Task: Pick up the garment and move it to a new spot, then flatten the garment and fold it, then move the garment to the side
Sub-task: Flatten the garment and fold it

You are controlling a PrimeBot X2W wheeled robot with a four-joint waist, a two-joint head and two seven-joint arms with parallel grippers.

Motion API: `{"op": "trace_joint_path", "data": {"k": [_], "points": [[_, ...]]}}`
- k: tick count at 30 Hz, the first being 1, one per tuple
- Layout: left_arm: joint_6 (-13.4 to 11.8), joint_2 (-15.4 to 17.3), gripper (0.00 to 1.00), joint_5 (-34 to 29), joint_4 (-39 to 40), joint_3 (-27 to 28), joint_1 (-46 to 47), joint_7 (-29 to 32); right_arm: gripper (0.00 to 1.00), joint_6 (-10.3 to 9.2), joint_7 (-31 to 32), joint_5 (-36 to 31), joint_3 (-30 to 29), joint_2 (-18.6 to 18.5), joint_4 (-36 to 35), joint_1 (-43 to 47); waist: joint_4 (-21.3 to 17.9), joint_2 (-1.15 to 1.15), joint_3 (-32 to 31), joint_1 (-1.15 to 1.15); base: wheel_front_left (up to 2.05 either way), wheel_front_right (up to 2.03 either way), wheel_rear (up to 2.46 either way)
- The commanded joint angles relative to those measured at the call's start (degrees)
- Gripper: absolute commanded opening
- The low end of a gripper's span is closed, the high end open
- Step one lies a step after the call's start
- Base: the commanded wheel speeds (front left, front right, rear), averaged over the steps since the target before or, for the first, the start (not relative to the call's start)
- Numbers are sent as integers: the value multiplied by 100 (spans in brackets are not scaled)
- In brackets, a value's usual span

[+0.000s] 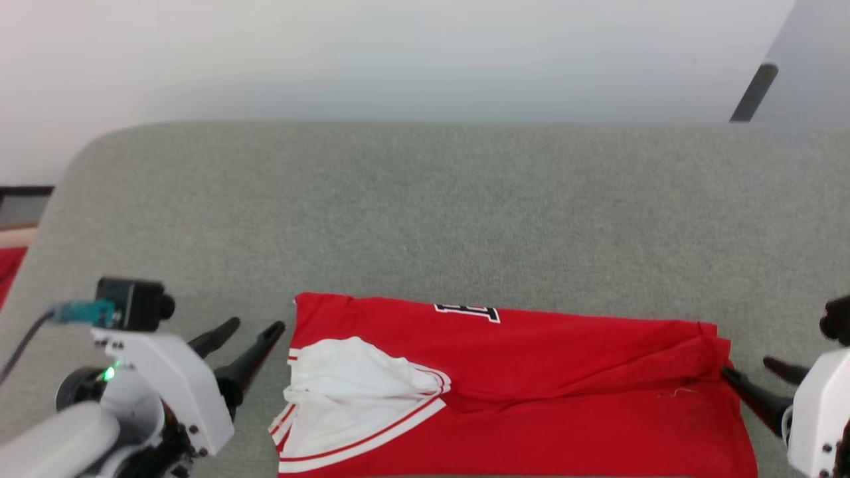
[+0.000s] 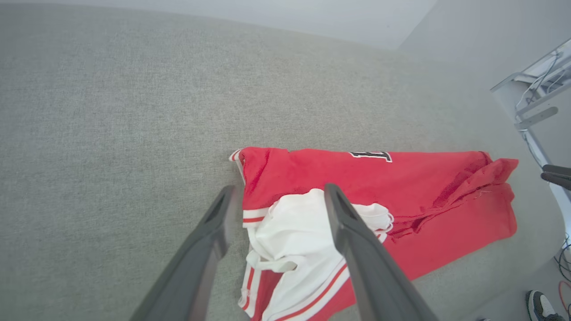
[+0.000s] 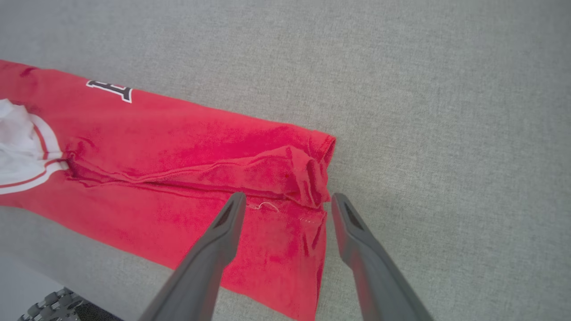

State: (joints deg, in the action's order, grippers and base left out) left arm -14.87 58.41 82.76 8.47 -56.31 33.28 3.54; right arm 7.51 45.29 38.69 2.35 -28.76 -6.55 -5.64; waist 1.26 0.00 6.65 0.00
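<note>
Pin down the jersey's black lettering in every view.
Head view: lettering just below centre, on the shirt's far edge.
Left wrist view: right of centre, same edge.
Right wrist view: upper left.
Shared landmark: the white sleeve near the lettering.

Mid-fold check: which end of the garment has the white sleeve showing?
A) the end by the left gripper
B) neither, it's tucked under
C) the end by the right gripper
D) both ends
A: the white sleeve lies at the end of the garment beside the left gripper; the right gripper faces plain red cloth.
</note>
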Motion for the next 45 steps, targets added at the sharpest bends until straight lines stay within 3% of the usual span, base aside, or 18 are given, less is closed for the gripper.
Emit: {"op": "trace_joint_path", "data": {"k": [1, 6, 10, 13, 19, 27, 36, 45], "points": [[20, -30, 100, -103, -72, 44, -290, -453, 100, -4, -32, -107, -121, 124, 44, 215, 113, 0, -395, 0, 0, 0, 0], [133, -172, 100, -380, -300, 88, -779, -1493, 100, -4, 2, -276, -348, 356, 243, 486, 183, 0, -686, 0, 0, 0, 0], [246, -332, 100, -710, -544, 306, -1119, -1831, 100, -3, 51, -353, -444, 422, 418, 535, 240, 0, -803, 0, 0, 0, 0], [295, -474, 100, -905, -666, 526, -1320, -1864, 100, -3, 63, -375, -459, 442, 529, 516, 269, 0, -850, 0, 0, 0, 0], [505, -1221, 100, -1852, -953, 1939, -2242, -1872, 100, -3, 70, -385, -442, 374, 989, 349, 378, 0, -926, 0, 0, 0, 0], [1053, -2116, 100, -2795, -1168, 3164, -3211, -1874, 100, -3, 105, -345, -364, 184, 1848, -19, 586, 0, -859, 0, 0, 0, 0], [1462, -2814, 100, -3498, -1261, 3902, -3444, -1875, 100, -4, 291, -187, -166, 132, 2606, -437, 830, 0, -576, 0, 0, 0, 0], [1821, -3345, 100, -3871, -1447, 4224, -3317, -1874, 100, -4, 342, 112, 341, 158, 3231, -825, 991, 0, -282, 0, 0, 0, 0]]}}
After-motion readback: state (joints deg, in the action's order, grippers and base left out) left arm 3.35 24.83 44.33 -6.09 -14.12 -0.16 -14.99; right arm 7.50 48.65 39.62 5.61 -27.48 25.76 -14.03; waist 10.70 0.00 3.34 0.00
